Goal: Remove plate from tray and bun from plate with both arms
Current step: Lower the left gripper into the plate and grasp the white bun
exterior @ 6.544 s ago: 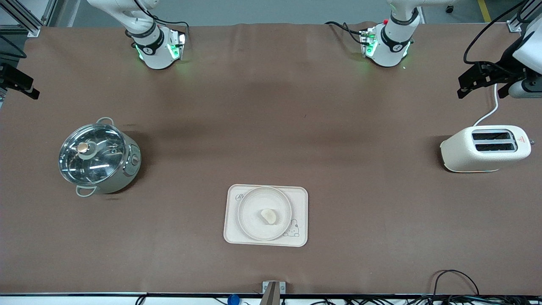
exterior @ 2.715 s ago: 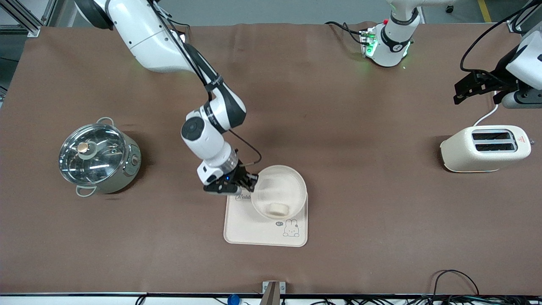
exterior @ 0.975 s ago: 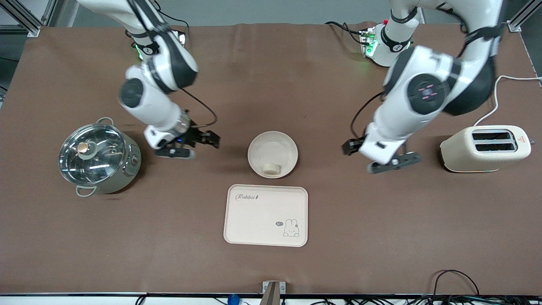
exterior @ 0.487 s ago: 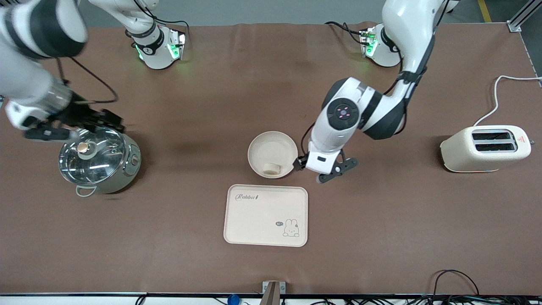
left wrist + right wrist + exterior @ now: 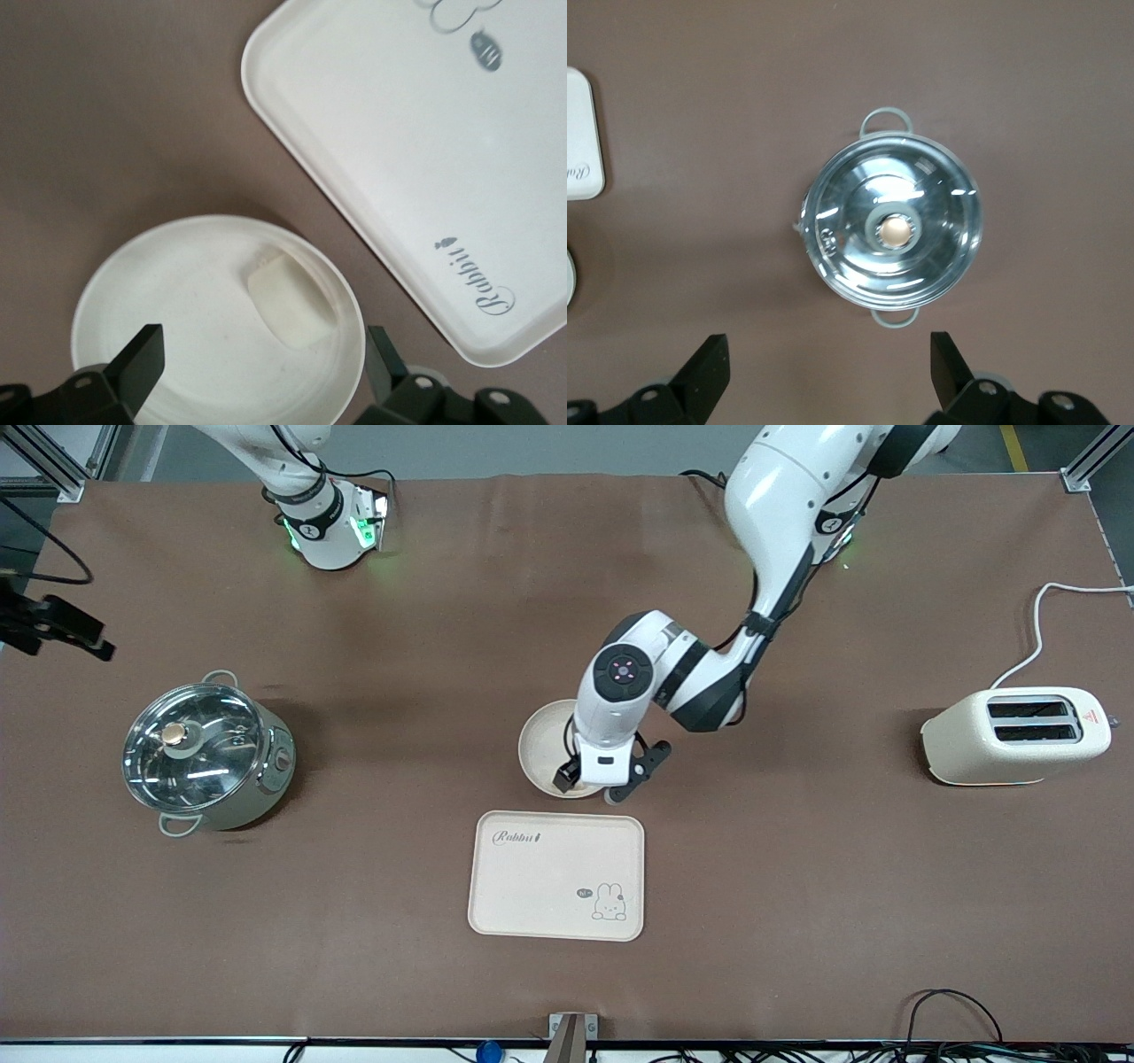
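The round cream plate (image 5: 538, 746) sits on the table, just farther from the front camera than the tray. The pale bun (image 5: 292, 305) lies in the plate (image 5: 168, 310) near its rim; in the front view the left wrist covers it. My left gripper (image 5: 595, 783) hangs open over the plate's tray-side edge, and in the left wrist view (image 5: 263, 365) its fingers straddle the plate and bun without touching. My right gripper (image 5: 55, 631) is open and empty, high at the right arm's end of the table; in the right wrist view (image 5: 828, 367) it is over the pot.
The rectangular rabbit tray (image 5: 555, 874) is bare and also shows in the left wrist view (image 5: 425, 133). A lidded steel pot (image 5: 205, 755) stands toward the right arm's end and shows in the right wrist view (image 5: 893, 230). A cream toaster (image 5: 1014, 735) stands toward the left arm's end.
The right gripper carried the plate with the bun off the tray, set it on the table, then withdrew to over the pot. The left gripper has moved in over the plate.
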Controlling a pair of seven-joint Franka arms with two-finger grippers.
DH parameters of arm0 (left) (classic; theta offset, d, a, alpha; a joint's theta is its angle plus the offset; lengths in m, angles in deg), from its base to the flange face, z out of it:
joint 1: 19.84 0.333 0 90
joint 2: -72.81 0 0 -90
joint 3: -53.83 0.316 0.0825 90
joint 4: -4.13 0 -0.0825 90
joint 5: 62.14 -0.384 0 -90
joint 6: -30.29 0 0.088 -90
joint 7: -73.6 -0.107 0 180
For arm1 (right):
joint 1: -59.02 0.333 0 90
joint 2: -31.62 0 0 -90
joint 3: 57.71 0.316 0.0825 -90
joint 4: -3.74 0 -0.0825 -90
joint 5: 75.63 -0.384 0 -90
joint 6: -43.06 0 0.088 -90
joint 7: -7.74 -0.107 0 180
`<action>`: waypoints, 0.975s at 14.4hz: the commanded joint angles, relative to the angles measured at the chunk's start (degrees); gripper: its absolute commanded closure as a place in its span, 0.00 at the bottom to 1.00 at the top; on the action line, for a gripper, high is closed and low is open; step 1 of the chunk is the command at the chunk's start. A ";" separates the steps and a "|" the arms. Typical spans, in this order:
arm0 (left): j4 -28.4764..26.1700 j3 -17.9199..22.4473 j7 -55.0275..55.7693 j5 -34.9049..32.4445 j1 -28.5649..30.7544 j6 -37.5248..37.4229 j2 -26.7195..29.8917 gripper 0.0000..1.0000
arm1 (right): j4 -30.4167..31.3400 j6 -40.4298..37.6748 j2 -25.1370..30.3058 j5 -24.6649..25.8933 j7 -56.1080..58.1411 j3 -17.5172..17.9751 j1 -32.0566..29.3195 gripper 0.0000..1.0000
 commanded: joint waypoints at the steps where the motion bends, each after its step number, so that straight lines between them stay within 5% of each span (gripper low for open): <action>1: 1.90 1.06 6.17 -0.11 -1.48 0.64 -2.40 0.00 | -4.51 -2.86 -0.27 1.05 4.94 -2.70 0.02 0.00; 8: 1.72 1.06 20.07 -2.39 -3.24 9.16 -6.19 0.06 | -6.90 -5.42 -0.44 0.35 4.95 -3.16 0.55 0.00; 14: 1.63 1.06 20.44 -2.66 -3.06 10.84 -8.04 0.32 | -6.98 -6.91 -0.44 0.69 4.78 -2.36 3.80 0.00</action>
